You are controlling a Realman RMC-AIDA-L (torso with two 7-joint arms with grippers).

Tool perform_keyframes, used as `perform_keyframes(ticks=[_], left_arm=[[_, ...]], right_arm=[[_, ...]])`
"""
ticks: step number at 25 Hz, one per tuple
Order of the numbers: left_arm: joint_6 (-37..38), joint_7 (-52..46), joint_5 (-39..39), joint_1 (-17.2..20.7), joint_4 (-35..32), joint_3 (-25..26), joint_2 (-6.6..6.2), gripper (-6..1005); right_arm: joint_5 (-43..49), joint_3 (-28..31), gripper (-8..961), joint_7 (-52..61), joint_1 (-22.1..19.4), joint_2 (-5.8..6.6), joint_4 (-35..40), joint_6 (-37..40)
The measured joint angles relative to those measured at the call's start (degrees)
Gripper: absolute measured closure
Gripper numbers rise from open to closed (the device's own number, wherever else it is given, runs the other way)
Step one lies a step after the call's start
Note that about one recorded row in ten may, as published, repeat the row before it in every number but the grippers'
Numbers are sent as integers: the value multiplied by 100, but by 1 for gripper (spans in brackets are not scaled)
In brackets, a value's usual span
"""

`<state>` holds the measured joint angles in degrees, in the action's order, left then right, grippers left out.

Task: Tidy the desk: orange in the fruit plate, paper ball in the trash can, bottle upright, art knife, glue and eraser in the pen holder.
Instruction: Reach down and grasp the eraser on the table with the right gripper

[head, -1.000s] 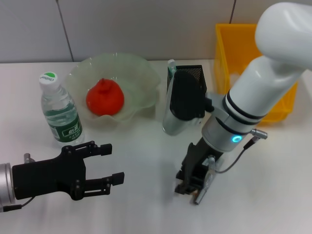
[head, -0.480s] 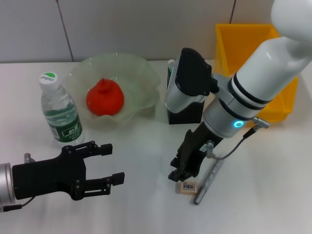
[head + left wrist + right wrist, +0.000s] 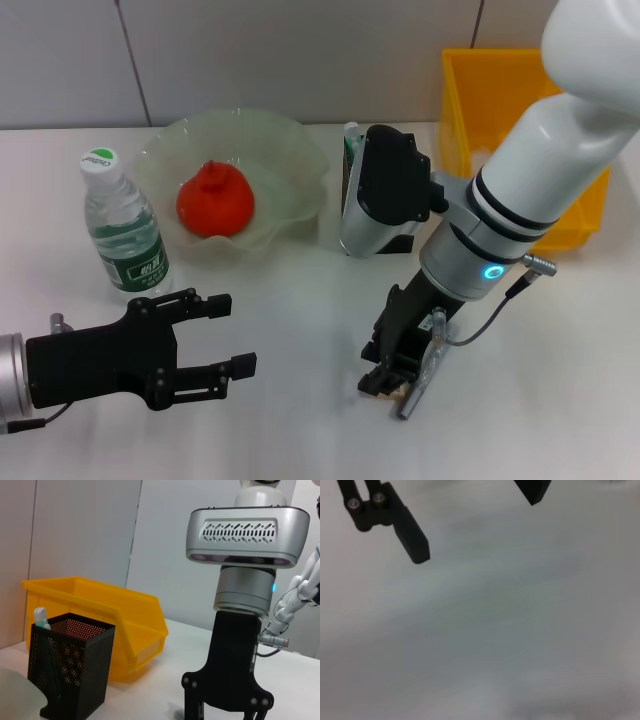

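Head view. Orange (image 3: 214, 199) sits in the fruit plate (image 3: 290, 140), upper left of centre; the bottle (image 3: 125, 228) stands upright at the left beside the plate, cap up. Both steps read as done. Trash can (image 3: 468, 100) is at upper right, partly behind the right arm; part of the white paper ball shows inside it. Pen holder (image 3: 408, 148) stands right of the plate, mostly hidden by the right wrist housing, with the white end of the glue (image 3: 351, 135) poking up at its left corner. Right tool (image 3: 388, 378) is down at the worktop (image 3: 300, 330), lower centre-right, fingers pointing at the surface. The art knife (image 3: 417, 392) lies just beside it on its right side, a grey end showing. Eraser is mostly hidden under the tool; a small tan sliver shows at the fingertips. Whether the fingers are clamped on anything I cannot tell. Left tool (image 3: 225, 335) hovers at lower left with its fingers apart, idle.

Left wrist view. Right tool (image 3: 227, 715) fills the lower centre; its fingertips are cut off by the frame edge. Pen holder (image 3: 70, 670) is at lower left with the glue (image 3: 41, 618) inside, the trash can (image 3: 135, 625) behind it.

Right wrist view. Only bare worktop (image 3: 495, 630) and two dark fingers (image 3: 412, 537) of the right tool at the top of the frame, set apart; nothing shows between them.

Judgement: step in hand is the pick of a small item, eraser or art knife. Next move calls for a sure close on it, a lift, then a carry up and over to the pen holder opening.
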<state>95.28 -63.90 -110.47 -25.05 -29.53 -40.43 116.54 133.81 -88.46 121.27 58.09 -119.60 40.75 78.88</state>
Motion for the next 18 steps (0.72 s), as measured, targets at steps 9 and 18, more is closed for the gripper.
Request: perform_keyframes(ticks=[9,18], left_arm=[[0,0,0,0,15,0,0,186],[4,0,2,0,0,0,4,186]], right_arm=[[7,-353,536,10,-48,-11,-15,-145],[-16,-510,511,-5,-68,-11,-15,-224]])
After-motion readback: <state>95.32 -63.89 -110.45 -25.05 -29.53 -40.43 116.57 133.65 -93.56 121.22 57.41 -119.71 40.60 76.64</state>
